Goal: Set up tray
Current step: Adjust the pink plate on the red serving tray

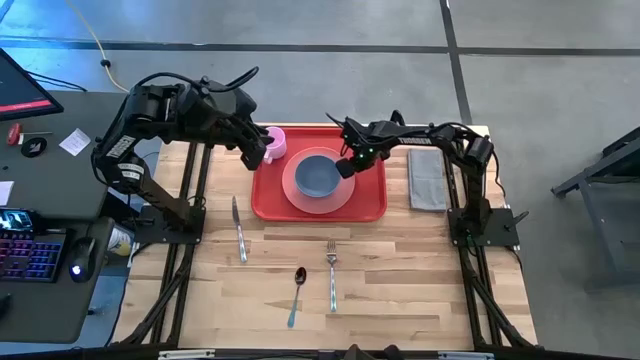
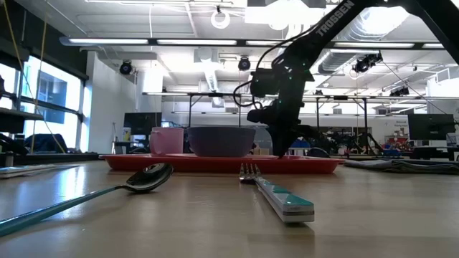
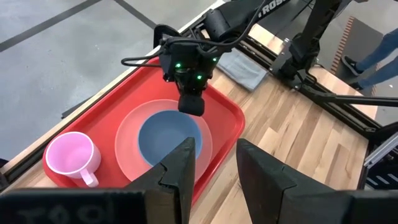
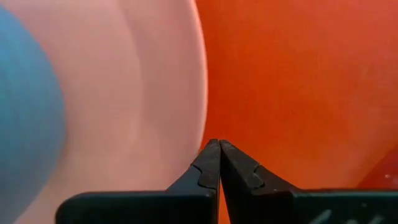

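The red tray (image 1: 372, 205) lies at the table's far middle. On it rests a salmon-pink plate (image 1: 294, 192) with a blue bowl (image 1: 318, 175) standing on it. A pink cup (image 3: 68, 155) stands upright in the tray's far left corner. My right gripper (image 4: 219, 144) is shut and points steeply down, its tips at the plate's right rim (image 4: 198, 99) over the tray's floor (image 4: 298, 81). My left gripper (image 3: 214, 165) hangs high above the tray's left end, open, with nothing between its fingers. My right gripper's shut fingertips (image 4: 210, 155) come from above, slanting in from the table's right, down to the plate's right rim where it meets the tray's floor. I cannot tell whether they touch the rim or the tray.
A knife (image 1: 239, 230), a spoon (image 1: 296, 292) and a fork (image 1: 332, 275) lie on the wood nearer the front edge. A folded grey cloth (image 1: 427, 178) lies right of the tray. A desk with a keyboard (image 1: 30, 255) stands left of the table.
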